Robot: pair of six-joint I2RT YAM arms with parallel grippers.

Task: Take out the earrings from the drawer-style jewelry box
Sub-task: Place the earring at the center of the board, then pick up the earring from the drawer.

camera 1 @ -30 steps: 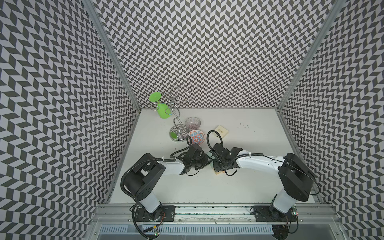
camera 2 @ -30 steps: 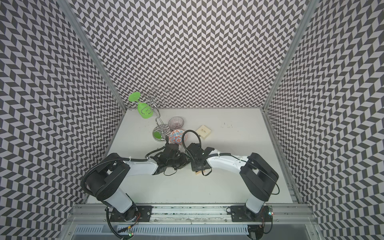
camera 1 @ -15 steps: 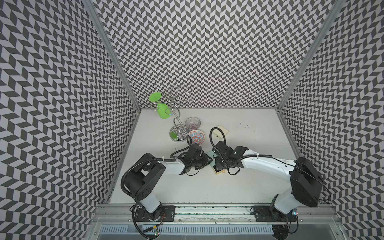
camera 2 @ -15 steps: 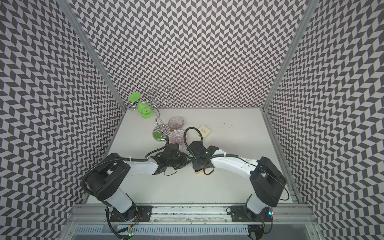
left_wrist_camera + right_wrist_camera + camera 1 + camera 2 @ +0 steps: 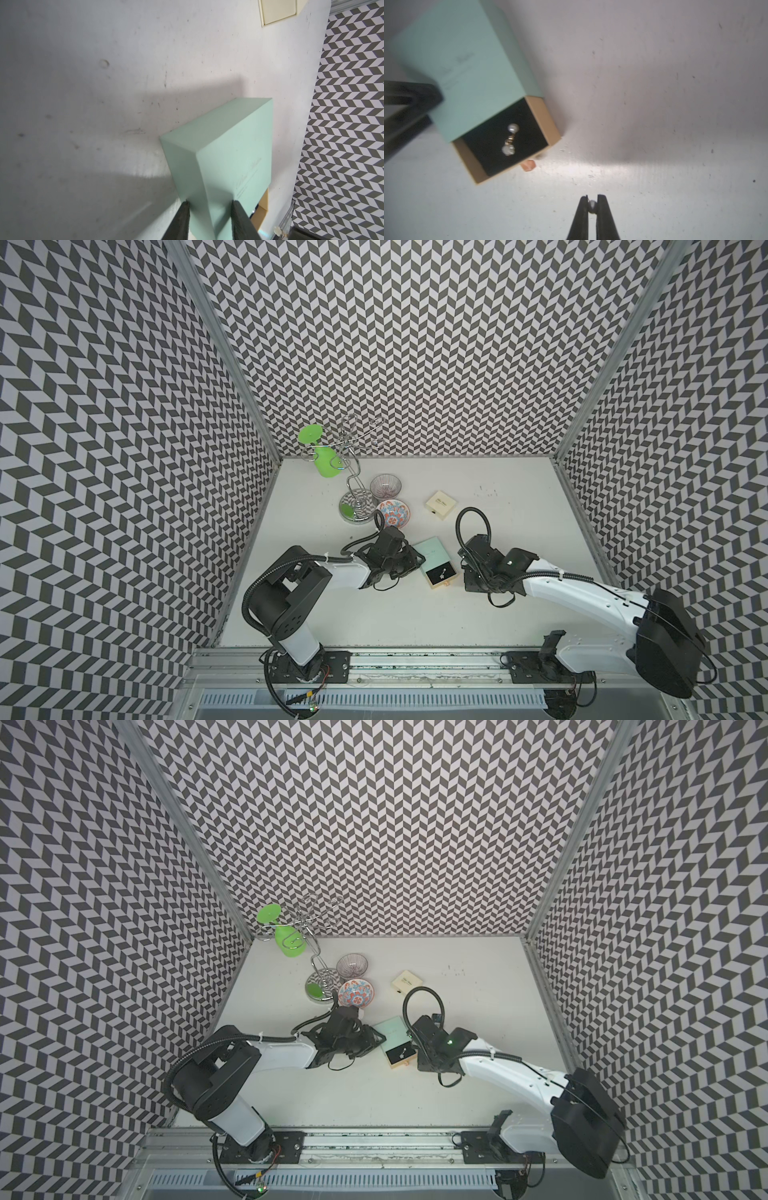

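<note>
Right jaws, nearly closed, pinch one earring (image 5: 592, 206) at their tips; left jaws clamp the jewelry box (image 5: 228, 155). You risk it popping free across the counter (image 5: 675, 104).

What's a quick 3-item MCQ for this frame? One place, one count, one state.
1. The right gripper is:
A. inside the drawer
B. over bare table, beside the drawer
C. on top of the mint sleeve

2. Pearly beads lying in the drawer:
A. none
B. five
C. two

3. The left gripper is:
A. shut on the mint sleeve
B. wide open, touching nothing
C. shut on the drawer

Key:
1 B: its tips pinch the held earring over table, apart from the drawer.
2 C: two show on the black lining in the right wrist view.
3 A: its fingers clamp the sleeve's corner.
</note>
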